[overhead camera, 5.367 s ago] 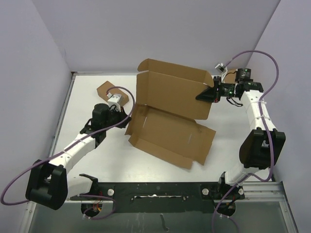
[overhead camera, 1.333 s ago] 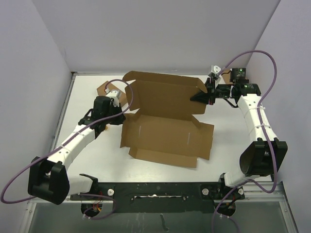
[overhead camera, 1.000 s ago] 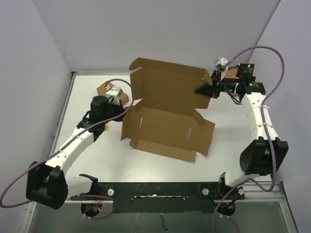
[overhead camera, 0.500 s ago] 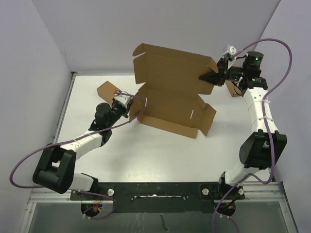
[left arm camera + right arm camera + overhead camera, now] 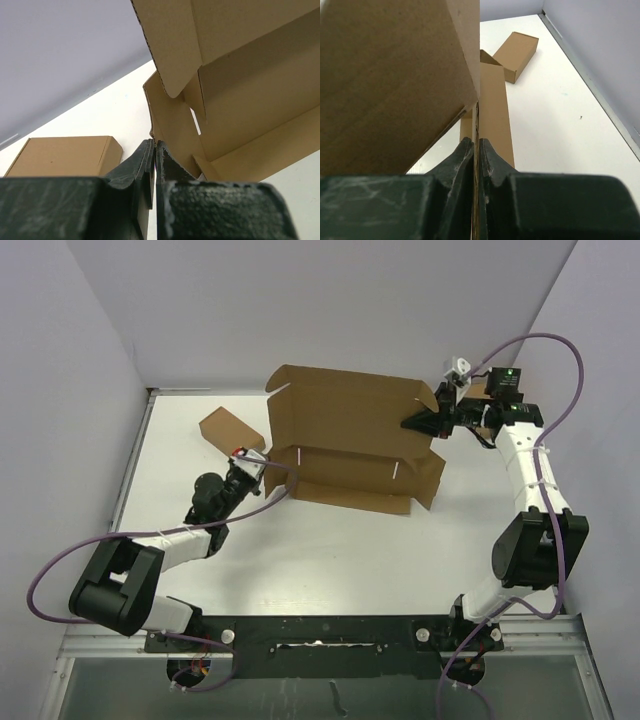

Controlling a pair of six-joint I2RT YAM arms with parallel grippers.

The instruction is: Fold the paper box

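Above the desk (image 5: 330,560), our left hand (image 5: 154,150) and right hand (image 5: 410,425) pinch opposite edges of the paper box (image 5: 345,430) to stand it upright.

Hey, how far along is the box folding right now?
Done: the paper box has its large panel standing upright. In hand: the left gripper pinches a lower left flap, the right gripper an upper right corner. Left: side flaps stand unfolded, no tabs tucked, lid open.
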